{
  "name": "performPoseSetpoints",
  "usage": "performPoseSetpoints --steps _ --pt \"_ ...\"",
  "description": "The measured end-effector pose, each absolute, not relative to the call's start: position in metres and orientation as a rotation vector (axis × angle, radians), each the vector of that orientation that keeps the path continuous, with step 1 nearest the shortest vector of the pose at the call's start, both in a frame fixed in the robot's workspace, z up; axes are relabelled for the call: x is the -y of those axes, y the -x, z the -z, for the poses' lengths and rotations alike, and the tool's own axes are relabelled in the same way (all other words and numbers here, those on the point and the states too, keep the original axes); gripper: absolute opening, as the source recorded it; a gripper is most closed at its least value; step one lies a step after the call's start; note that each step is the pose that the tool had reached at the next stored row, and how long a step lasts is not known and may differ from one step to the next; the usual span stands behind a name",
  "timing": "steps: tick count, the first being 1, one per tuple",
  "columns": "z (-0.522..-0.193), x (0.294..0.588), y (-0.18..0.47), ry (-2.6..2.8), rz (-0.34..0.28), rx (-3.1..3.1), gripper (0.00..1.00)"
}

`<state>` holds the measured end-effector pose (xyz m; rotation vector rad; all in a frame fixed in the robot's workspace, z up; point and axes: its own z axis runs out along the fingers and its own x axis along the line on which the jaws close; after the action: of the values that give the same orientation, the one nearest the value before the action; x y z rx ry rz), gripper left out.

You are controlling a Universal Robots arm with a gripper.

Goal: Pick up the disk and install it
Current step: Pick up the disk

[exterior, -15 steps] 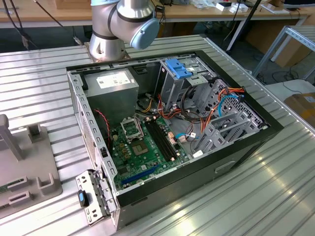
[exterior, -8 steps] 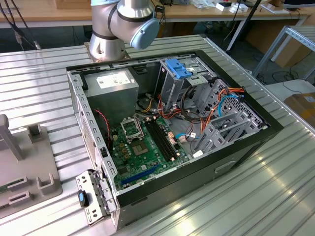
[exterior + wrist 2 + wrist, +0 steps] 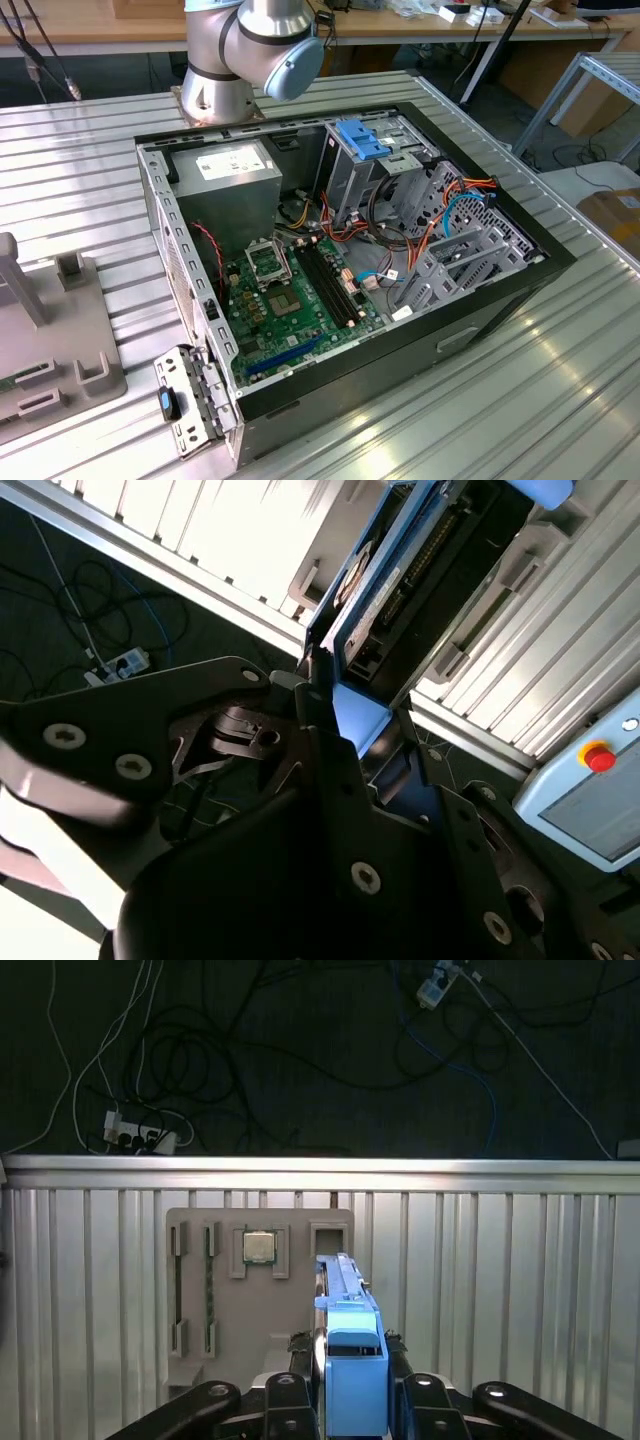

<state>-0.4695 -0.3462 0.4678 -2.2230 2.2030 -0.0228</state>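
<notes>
**Disk held in gripper, clear of case**

Gripper (image 3: 352, 1392): its fingers (image 3: 300, 1380) are closed against both sides of the disk (image 3: 345, 1290) and pinch it by its blue rail. In the first wrist view the disk stands on edge between them, with the blue end tab nearest the camera.

Disk position: it is lifted off the ribbed metal table (image 3: 500, 1290). A grey tray (image 3: 260, 1310) carrying a square chip (image 3: 259, 1247) lies on the table beyond it. In the second wrist view the black slab of the disk (image 3: 400, 570) and its blue rail run away from the gripper over the same ribbed surface.

Case (image 3: 480, 320): in the exterior view it lies open on the table, motherboard exposed. A light-blue latch (image 3: 362, 138) sits on the drive cage at the far end. The arm (image 3: 250, 45) rises behind the case.
</notes>
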Motion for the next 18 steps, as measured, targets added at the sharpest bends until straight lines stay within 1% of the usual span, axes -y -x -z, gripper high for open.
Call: performPoseSetpoints --steps 12,18 --pt "-0.470 0.346 0.469 2.223 0.023 -2.203 0.37" --pt "-0.485 0.346 0.469 2.223 0.023 -2.203 0.37"
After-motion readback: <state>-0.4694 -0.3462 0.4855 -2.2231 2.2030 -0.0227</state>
